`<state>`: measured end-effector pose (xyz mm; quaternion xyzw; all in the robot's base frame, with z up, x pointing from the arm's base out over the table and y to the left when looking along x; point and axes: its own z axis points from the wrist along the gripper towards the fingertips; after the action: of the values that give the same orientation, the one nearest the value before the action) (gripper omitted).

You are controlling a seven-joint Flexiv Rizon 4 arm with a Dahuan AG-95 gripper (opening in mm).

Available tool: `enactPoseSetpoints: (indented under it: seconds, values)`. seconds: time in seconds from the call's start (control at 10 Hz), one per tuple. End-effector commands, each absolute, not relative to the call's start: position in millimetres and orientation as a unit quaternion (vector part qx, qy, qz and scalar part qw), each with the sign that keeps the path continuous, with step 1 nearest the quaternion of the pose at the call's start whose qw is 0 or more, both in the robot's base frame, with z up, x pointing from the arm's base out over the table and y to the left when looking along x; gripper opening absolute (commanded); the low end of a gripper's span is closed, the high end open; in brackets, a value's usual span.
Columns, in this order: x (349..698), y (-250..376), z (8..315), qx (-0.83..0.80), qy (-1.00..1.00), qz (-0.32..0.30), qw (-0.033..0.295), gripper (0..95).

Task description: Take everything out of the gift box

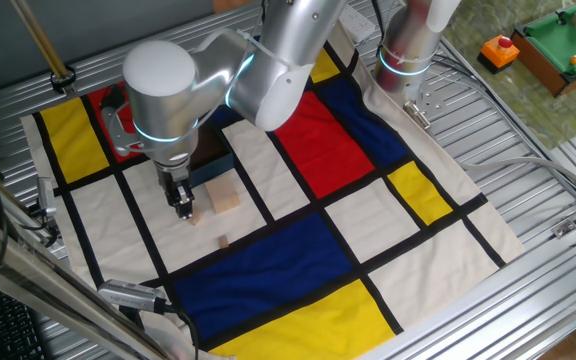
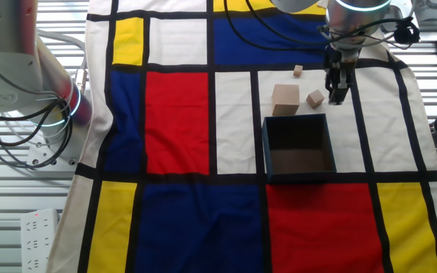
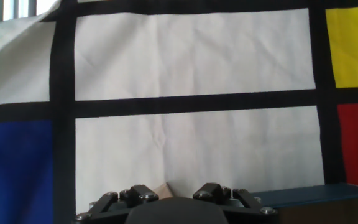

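Note:
The gift box (image 2: 298, 148), blue-grey outside and dark brown inside, lies on the patterned cloth with nothing in it. In one fixed view my arm hides most of the box (image 1: 211, 170). A pale beige cube (image 2: 285, 98) (image 1: 225, 196) rests on the cloth just beyond the box. Next to it lies a smaller tan block (image 2: 315, 98) (image 3: 163, 189). My gripper (image 2: 337, 97) (image 1: 182, 207) points down right beside that tan block, open, with nothing between its fingers. A tiny tan block (image 2: 298, 70) (image 1: 223, 241) lies farther out on a white panel.
A cloth (image 2: 180, 114) of red, blue, yellow and white panels covers the slatted metal table. A second robot arm's base (image 1: 408, 45) stands at the cloth's edge. A green-topped wooden toy table (image 1: 568, 40) and an orange object (image 1: 500, 50) sit off the cloth.

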<state>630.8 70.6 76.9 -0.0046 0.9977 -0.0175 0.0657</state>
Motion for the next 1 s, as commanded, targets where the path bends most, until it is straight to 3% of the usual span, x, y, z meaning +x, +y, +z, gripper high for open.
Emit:
enactPoseSetpoints:
  seconds: [0.1,1.0]
  values:
    - [630.4,70.3,76.9,-0.005,0.998,-0.02,0.066,57.0]
    - [628.7,73.4,79.3,-0.02,0.997,-0.017,0.067,57.0]
